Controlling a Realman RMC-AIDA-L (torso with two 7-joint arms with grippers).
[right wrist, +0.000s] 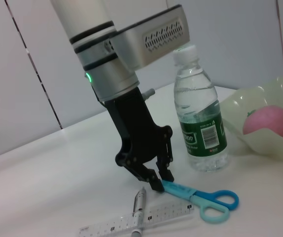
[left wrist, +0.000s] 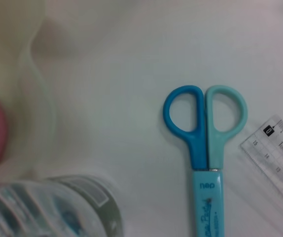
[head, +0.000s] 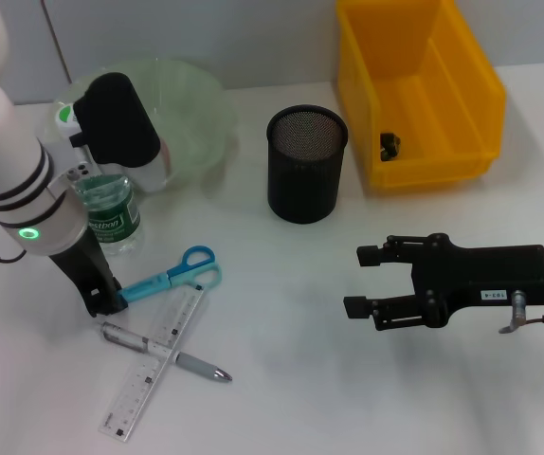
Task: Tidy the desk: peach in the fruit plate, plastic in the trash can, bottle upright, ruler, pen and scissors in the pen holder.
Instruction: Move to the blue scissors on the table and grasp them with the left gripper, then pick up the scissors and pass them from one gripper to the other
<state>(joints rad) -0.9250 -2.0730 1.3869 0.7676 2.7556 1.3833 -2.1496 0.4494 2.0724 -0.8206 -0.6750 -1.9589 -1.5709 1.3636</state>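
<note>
My left gripper (head: pixel 104 301) is down at the table, shut on the blade end of the blue scissors (head: pixel 182 270), which lie flat; the right wrist view shows its fingers (right wrist: pixel 154 181) pinching that tip. The scissors' handles (left wrist: pixel 205 113) point away from the gripper. A clear ruler (head: pixel 154 365) and a silver pen (head: pixel 191 363) lie crossed just in front. The bottle (head: pixel 111 213) stands upright beside the green fruit plate (head: pixel 191 104), and the pink peach (right wrist: pixel 269 121) sits in that plate. My right gripper (head: pixel 362 282) hovers open at mid-right. A small dark piece (head: pixel 390 144) lies in the yellow trash can (head: pixel 462 85).
The black mesh pen holder (head: pixel 305 161) stands upright between the plate and the trash can. The left arm's body hides part of the plate and the bottle's top in the head view.
</note>
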